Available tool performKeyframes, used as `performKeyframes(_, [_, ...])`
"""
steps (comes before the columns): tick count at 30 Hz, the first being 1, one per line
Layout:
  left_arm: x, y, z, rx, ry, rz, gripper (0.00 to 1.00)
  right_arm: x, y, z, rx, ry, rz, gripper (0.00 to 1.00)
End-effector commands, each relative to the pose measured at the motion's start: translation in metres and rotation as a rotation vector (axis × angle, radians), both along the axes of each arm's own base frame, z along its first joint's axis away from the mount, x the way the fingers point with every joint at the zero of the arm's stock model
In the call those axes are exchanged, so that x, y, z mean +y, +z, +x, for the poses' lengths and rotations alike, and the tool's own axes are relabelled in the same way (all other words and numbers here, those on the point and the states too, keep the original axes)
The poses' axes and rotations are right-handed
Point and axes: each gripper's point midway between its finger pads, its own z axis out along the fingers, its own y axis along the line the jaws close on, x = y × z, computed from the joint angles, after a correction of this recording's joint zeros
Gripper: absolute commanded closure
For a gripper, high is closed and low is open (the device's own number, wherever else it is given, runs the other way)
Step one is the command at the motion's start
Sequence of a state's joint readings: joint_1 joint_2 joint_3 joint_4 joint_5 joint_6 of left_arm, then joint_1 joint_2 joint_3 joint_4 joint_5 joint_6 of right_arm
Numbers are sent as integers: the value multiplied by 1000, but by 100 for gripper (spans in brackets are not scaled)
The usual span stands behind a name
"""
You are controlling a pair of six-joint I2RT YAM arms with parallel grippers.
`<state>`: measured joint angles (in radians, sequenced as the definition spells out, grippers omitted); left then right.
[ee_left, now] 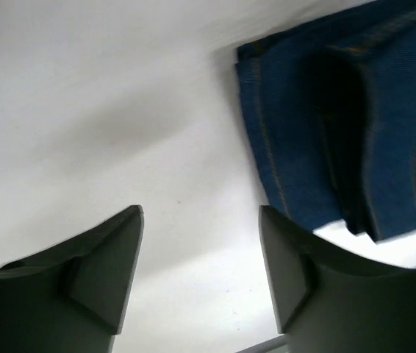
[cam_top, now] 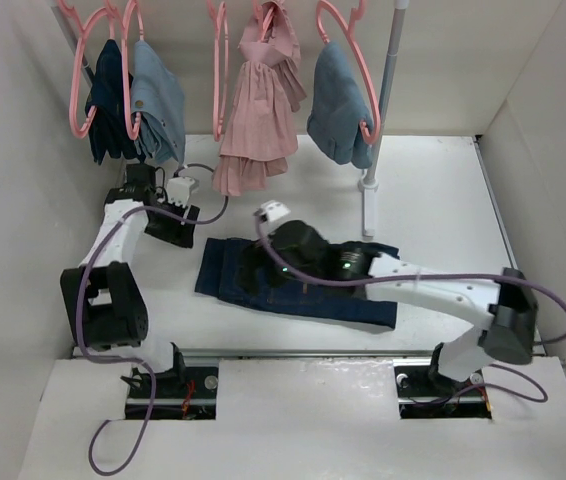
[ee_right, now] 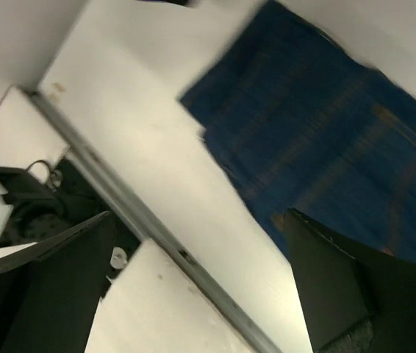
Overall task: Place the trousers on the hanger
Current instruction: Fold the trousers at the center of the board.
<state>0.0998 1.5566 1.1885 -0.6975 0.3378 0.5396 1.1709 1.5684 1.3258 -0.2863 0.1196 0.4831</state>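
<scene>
The dark navy trousers (cam_top: 308, 290) lie folded flat on the white table. They also show in the left wrist view (ee_left: 355, 125) and in the right wrist view (ee_right: 325, 132). My right gripper (cam_top: 261, 266) hovers over their left end, open and empty (ee_right: 201, 220). My left gripper (cam_top: 178, 230) is open and empty just left of the trousers, above bare table (ee_left: 201, 220). An empty pink hanger (cam_top: 218, 70) hangs on the rail at the back, between the clothed hangers.
Other pink hangers on the rail carry a dark garment (cam_top: 108, 95), light blue denim pieces (cam_top: 158, 95) (cam_top: 341, 105) and a pink pleated dress (cam_top: 258, 110). The rack's white pole (cam_top: 375, 150) stands right of them. A metal strip (ee_right: 142, 220) edges the table's front.
</scene>
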Motion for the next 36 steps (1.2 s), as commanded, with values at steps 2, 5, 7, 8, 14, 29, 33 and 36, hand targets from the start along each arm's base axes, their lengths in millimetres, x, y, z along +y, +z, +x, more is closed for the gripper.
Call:
performKeyframes(2, [-24,9,-26,1,-146,-86,32,-75,-54,-2,231,-240,-86,0])
performKeyframes(5, [-47,-7,-38,75,-180,-116,28,-137,-88,17,353,-468,-107,0])
performKeyframes(7, [-67,-15,-44,108,-204,-140,27,-176,-89,24,398,-636,-73,0])
performKeyframes(8, [-73,-21,-47,114,-211,-142,7,-199,-99,29,414,-715,-81,0])
performKeyframes(14, [-87,-46,-55,169,-224,-110,2,-268,-91,34,402,-911,-30,0])
performKeyframes(29, [-120,-68,-54,236,-295,-108,59,-320,-137,83,477,-997,60,0])
performKeyframes(33, [-121,-63,-50,214,-305,-108,100,-331,-147,91,475,-1002,-15,0])
performKeyframes(36, [-117,-52,-47,209,-309,-81,100,-334,-148,99,479,-986,-3,0])
